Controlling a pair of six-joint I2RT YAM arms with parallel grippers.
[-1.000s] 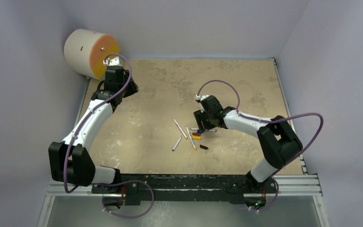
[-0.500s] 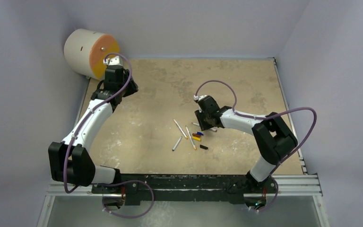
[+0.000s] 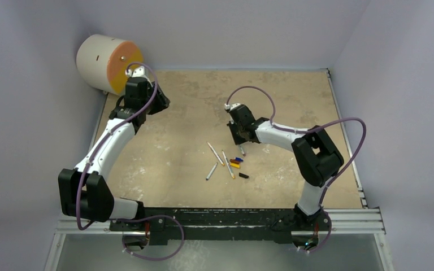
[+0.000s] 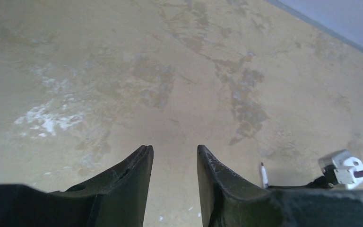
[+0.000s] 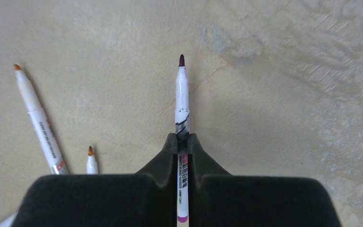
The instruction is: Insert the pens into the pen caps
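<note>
My right gripper (image 3: 241, 139) (image 5: 182, 137) is shut on a white pen (image 5: 182, 97) with a dark red tip; the pen (image 3: 242, 149) sticks out in front of the jaws. Three more pens (image 3: 215, 153) (image 3: 228, 164) (image 3: 211, 171) lie on the table to the left of the caps. Two of them, with orange tips (image 5: 38, 124) (image 5: 91, 161), show at the left of the right wrist view. Blue (image 3: 239, 160), red-brown (image 3: 234, 162), yellow (image 3: 235, 165) and black (image 3: 243, 175) pen caps lie just in front of the right gripper. My left gripper (image 3: 161, 104) (image 4: 175, 152) hangs open and empty at the far left.
A white cylinder with an orange face (image 3: 108, 62) lies at the back left corner, close behind the left arm. Purple cables (image 3: 251, 89) loop over both arms. The tan table (image 3: 203, 96) ends at walls on the left, back and right.
The right gripper was open over the caps; it has closed on a pen and moved back and left with it. The left arm has moved slightly to the right.
</note>
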